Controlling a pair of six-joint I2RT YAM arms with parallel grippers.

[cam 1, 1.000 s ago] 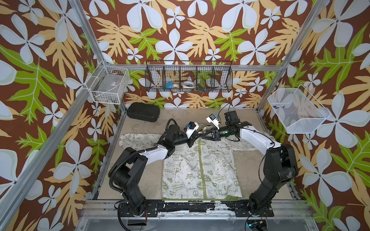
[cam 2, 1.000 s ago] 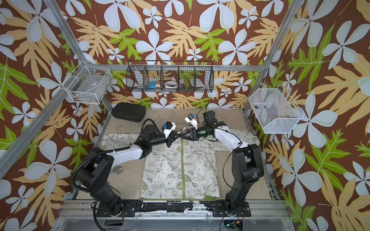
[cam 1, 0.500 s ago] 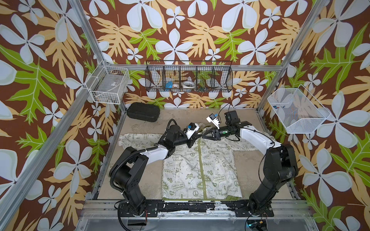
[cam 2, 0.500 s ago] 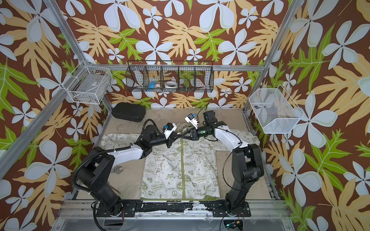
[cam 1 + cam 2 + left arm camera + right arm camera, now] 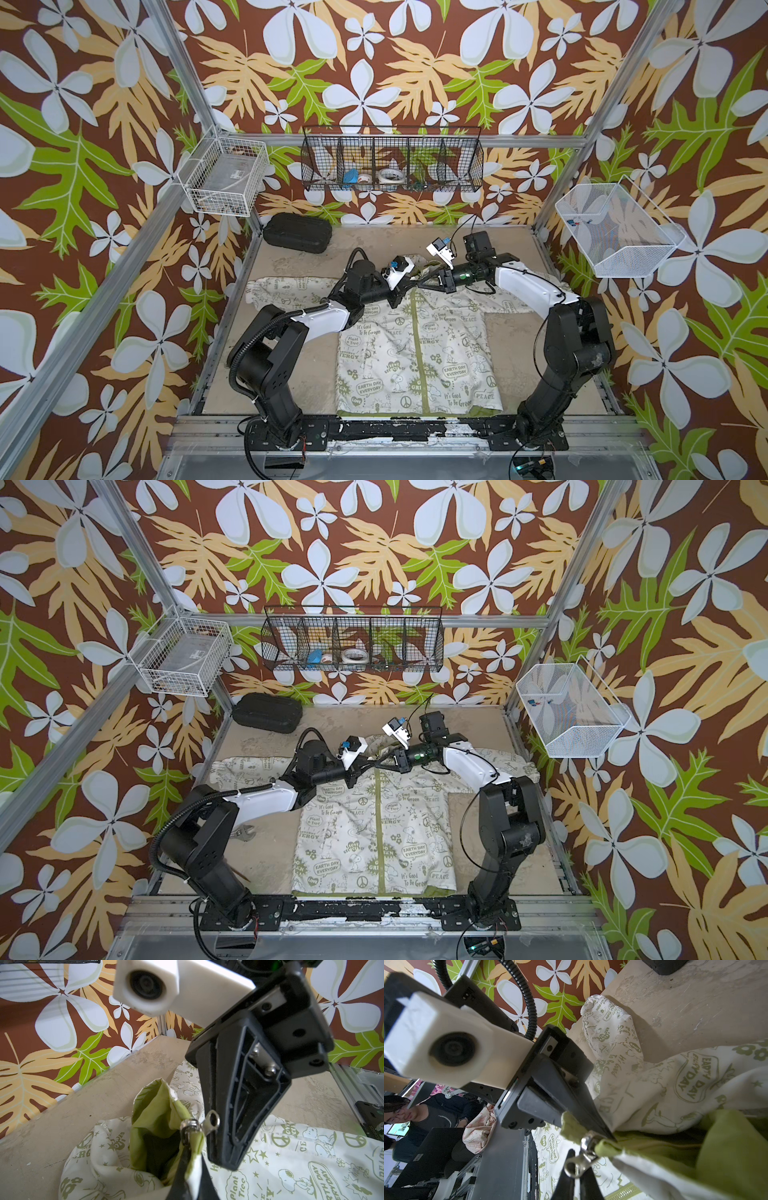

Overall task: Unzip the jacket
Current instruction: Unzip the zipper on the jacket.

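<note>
The cream-white woven-cloth hooded jacket [image 5: 415, 357] lies flat, front up, mid-table on the worn beige tabletop [image 5: 540, 353]. Its hem is at the near edge, its hood is far, and its sleeves spread left and right. An olive-green zipper strip [image 5: 423, 374] runs down the centre.

Legible green print: "EARTH DAY EVERYDAY", "PEACE", "Plant a Tree", "It's Good To Be Green".

At the collar, the left gripper [image 5: 188, 1147] is clamped on the olive-lined cloth beside the slider. The right gripper [image 5: 577, 1167] is closed right beside the shiny metal ring-ended zipper pull [image 5: 578, 1162].
</note>
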